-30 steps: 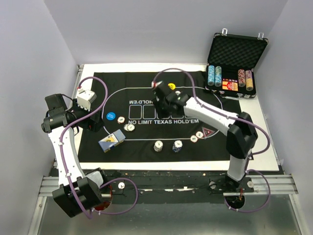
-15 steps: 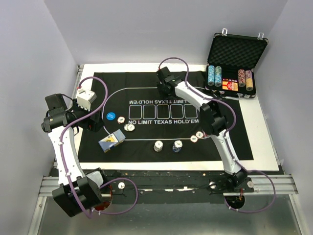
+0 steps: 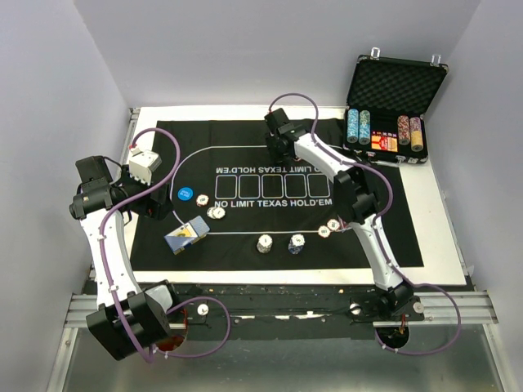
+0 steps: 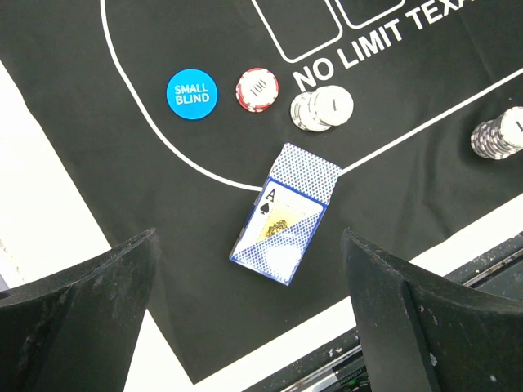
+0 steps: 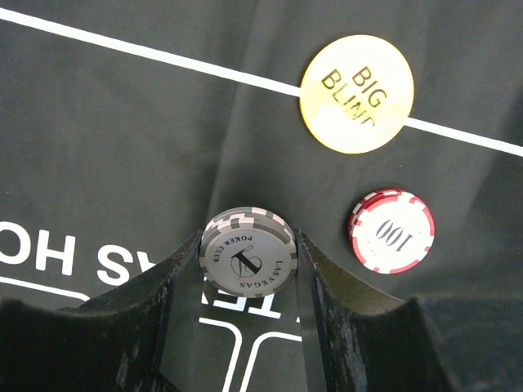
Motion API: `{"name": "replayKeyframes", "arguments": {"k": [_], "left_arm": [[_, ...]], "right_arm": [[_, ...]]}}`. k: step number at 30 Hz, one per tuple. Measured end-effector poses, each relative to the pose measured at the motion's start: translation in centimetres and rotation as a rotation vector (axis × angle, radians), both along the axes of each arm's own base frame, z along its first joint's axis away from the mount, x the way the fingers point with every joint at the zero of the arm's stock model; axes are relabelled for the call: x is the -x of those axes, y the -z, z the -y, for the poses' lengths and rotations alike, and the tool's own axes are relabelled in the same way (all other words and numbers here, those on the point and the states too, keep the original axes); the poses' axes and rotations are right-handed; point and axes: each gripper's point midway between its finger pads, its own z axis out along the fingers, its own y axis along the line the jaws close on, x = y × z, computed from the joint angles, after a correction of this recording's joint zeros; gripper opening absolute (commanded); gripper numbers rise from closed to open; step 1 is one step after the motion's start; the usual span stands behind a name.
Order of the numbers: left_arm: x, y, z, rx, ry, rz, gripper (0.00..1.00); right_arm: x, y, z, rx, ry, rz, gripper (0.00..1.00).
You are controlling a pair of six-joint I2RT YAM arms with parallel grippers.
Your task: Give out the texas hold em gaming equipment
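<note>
My right gripper (image 5: 248, 255) is shut on a small stack of grey-and-white poker chips (image 5: 248, 248), over the far part of the black mat (image 3: 245, 147). Just beyond it lie the yellow BIG BLIND disc (image 5: 357, 93) and a red 100 chip (image 5: 391, 230). My left gripper (image 3: 154, 204) hangs open at the mat's left edge, nothing between its fingers (image 4: 90, 314). Below it lie the blue card box (image 4: 286, 214), the blue SMALL BLIND disc (image 4: 191, 94), a red chip (image 4: 257, 89) and spilled grey chips (image 4: 323, 108).
Near the mat's front edge stand a grey stack (image 3: 265, 243), a blue stack (image 3: 297, 243) and two loose chips (image 3: 328, 228). An open black chip case (image 3: 392, 106) with chip rows sits at the back right. White table border (image 3: 433, 220) surrounds the mat.
The right arm has stretched toward the far side of the mat with the chip stack, now covering the yellow disc in the top view. The left arm has not moved.
</note>
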Motion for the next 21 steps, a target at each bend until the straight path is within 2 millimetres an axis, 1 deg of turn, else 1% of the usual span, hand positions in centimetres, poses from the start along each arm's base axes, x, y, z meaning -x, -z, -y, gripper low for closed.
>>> {"name": "replayKeyframes", "arguments": {"k": [1,2,7,9,12,15,18,19,21], "left_arm": [[0.0,0.0,0.0,0.000,0.000,0.000,0.99],[0.0,0.0,0.0,0.000,0.000,-0.001,0.99],[0.0,0.0,0.0,0.001,0.000,-0.002,0.99],[0.0,0.0,0.0,0.001,0.000,-0.002,0.99],[0.0,0.0,0.0,0.001,0.000,-0.002,0.99],[0.0,0.0,0.0,0.001,0.000,-0.003,0.99],[0.1,0.0,0.0,0.002,0.000,-0.004,0.99],[0.1,0.0,0.1,0.002,0.000,-0.004,0.99],[0.2,-0.1,0.1,0.001,0.000,-0.002,0.99]], "right_arm": [[0.0,0.0,0.0,-0.001,0.001,0.000,0.47],[-0.1,0.0,0.1,-0.001,0.001,-0.001,0.56],[-0.1,0.1,0.2,-0.013,0.004,-0.008,0.75],[-0.1,0.1,0.2,-0.016,0.003,-0.011,0.77],[0.1,0.3,0.2,-0.018,0.000,-0.017,0.77],[0.4,0.0,0.1,-0.027,-0.003,-0.024,0.78],[1.8,-1.4,0.3,-0.040,-0.013,-0.030,0.80],[2.4,-2.2,0.4,-0.046,-0.016,-0.029,0.81],[3.9,-4.5,0.6,-0.059,-0.028,-0.013,0.86]]}}
